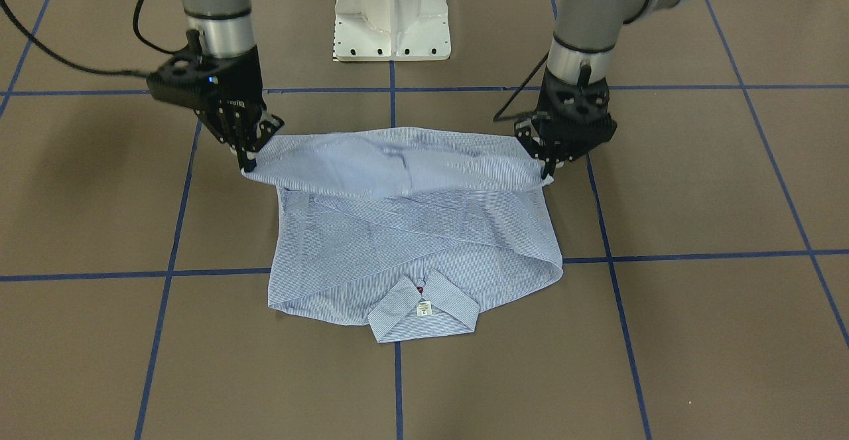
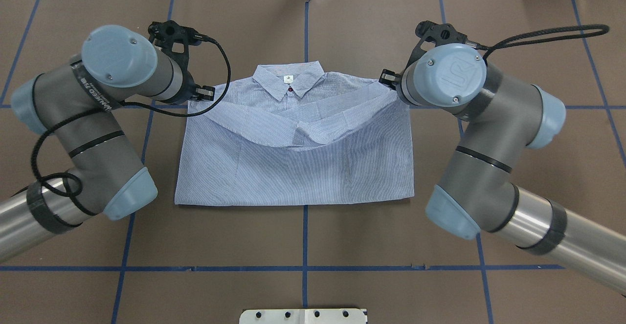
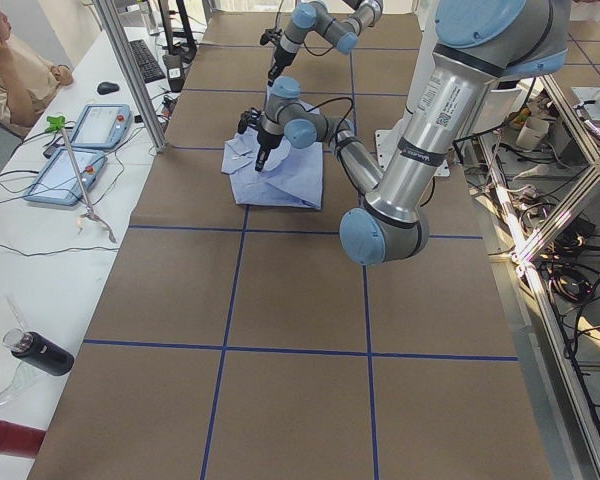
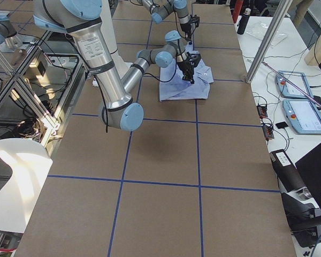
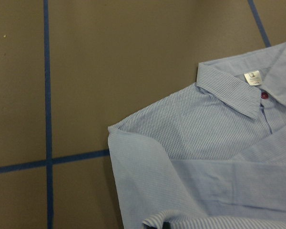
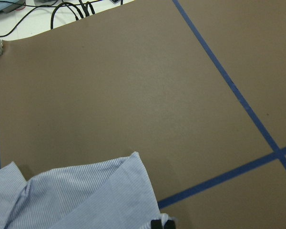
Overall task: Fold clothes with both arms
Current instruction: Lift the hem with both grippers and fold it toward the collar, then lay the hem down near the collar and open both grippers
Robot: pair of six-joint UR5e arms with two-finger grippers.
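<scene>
**First onlooker:** The two grippers, what are they holding?

**Second onlooker:** Each is closed on cloth. The left gripper (image 1: 546, 169) pinches one corner of the shirt's lifted edge (image 1: 398, 161). The right gripper (image 1: 247, 162) pinches the other corner. No gap shows between either pair of fingers.

**First onlooker:** And the shirt itself?

**Second onlooker:** The shirt (image 1: 411, 241) is pale blue with fine white stripes. It lies in the middle of the brown table (image 1: 696, 194), with a sleeve folded across the body. The lifted edge runs side to side between the grippers. It sags at its middle and is raised off the layer beneath.

**First onlooker:** Which way does it need to go?

**Second onlooker:** Away from the robot, I'd judge. The collar (image 1: 424, 307) lies on the far side of the held edge from the robot's base. It sits about midway between the arms, so neither arm is nearer. Both corners should travel level toward it, or the fold will land skewed.
</scene>
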